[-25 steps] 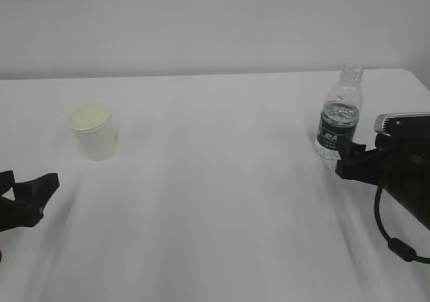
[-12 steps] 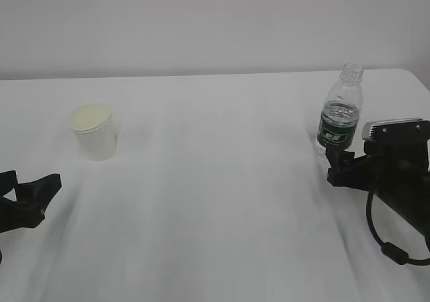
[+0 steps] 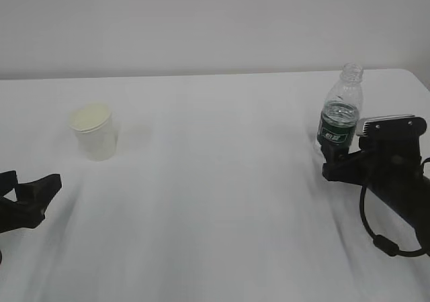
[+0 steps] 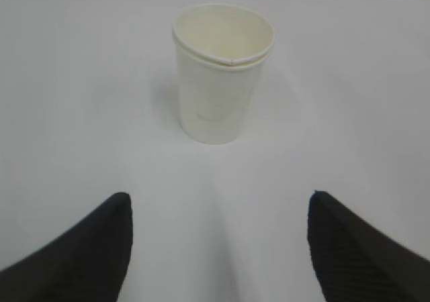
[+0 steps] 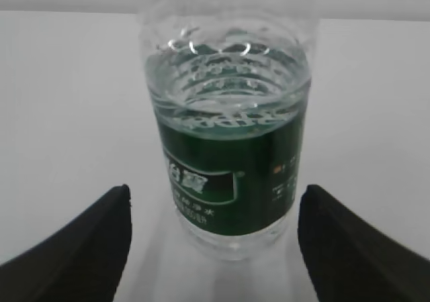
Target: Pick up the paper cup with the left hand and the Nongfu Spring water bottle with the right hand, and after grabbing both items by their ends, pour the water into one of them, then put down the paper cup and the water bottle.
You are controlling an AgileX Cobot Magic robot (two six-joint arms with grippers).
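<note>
Bottle stood between the right gripper's parted jaws, unclamped; left gripper, jaws apart, faced the upright paper cup.

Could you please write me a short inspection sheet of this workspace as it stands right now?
Surface: white table, bare between the items.
Job's things: paper cup upright, looks empty; water bottle upright, capless, partly filled.
Clutter: nothing seen.
Grippers: left gripper open, short of the cup; right gripper open, close to the bottle, not gripping.
Cables: black cable looping under the right arm.
Surroundings: plain pale wall.
</note>
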